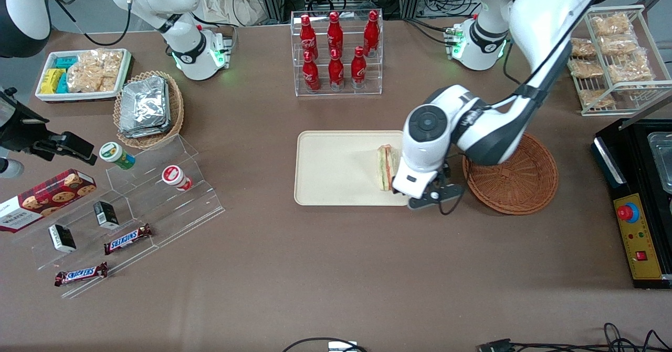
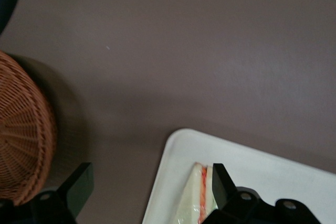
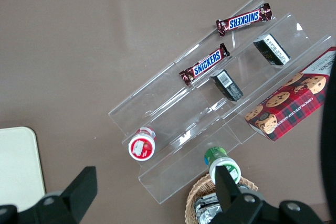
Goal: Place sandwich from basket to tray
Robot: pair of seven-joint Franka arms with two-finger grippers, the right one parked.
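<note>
The sandwich [image 1: 385, 167] lies on the cream tray [image 1: 336, 168], at the tray's end nearest the reddish-brown basket [image 1: 512, 176]. The basket holds nothing. My left gripper [image 1: 412, 181] hangs over that tray edge, between sandwich and basket. In the left wrist view the gripper [image 2: 149, 179] is open wide. The sandwich [image 2: 197, 198] rests on the tray [image 2: 252, 166] just inside one finger [image 2: 220, 182]. The other finger [image 2: 79, 184] is over bare table beside the basket [image 2: 21, 135]. No finger is pressing the sandwich.
A clear rack of red cola bottles [image 1: 336, 52] stands farther from the camera than the tray. A tan basket of foil packets [image 1: 148, 107], a white snack bin [image 1: 84, 73] and a clear stepped shelf [image 1: 131, 205] lie toward the parked arm's end. A wire snack rack [image 1: 614, 58] and a black device [image 1: 640, 199] stand at the working arm's end.
</note>
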